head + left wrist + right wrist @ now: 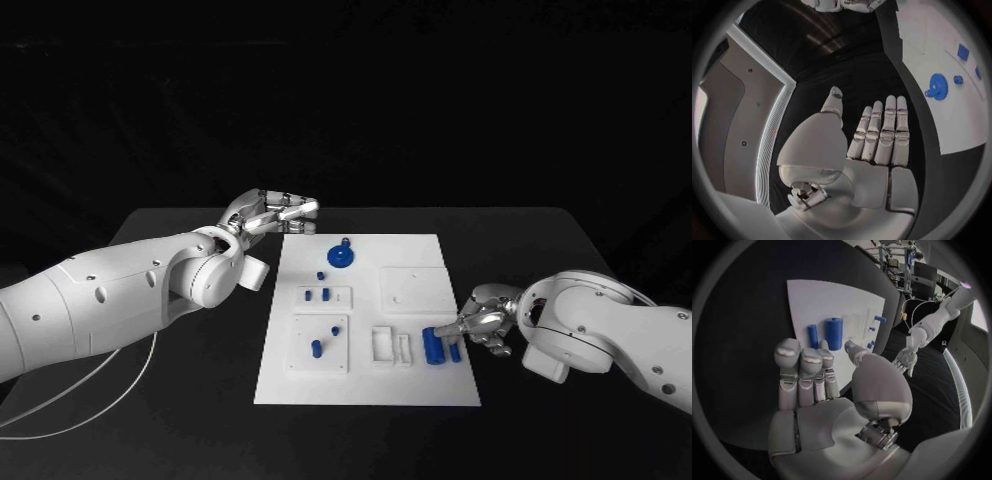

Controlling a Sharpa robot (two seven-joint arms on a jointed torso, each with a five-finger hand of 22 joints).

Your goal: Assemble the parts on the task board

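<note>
Both empty hands, left (274,214) and right (483,325), flank white task board (418,385) bearing blue parts (433,345).

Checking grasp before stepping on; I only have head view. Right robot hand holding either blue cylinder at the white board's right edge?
Observer: No. Right wrist view: right robot hand empty, fingers bent; thick blue plastic cylinder and thin blue plastic cylinder lie on the white task board ahead of it.
Operator: Left one?
Observer: Left wrist view: left robot hand flat, fingers straight, holding nothing.
</note>
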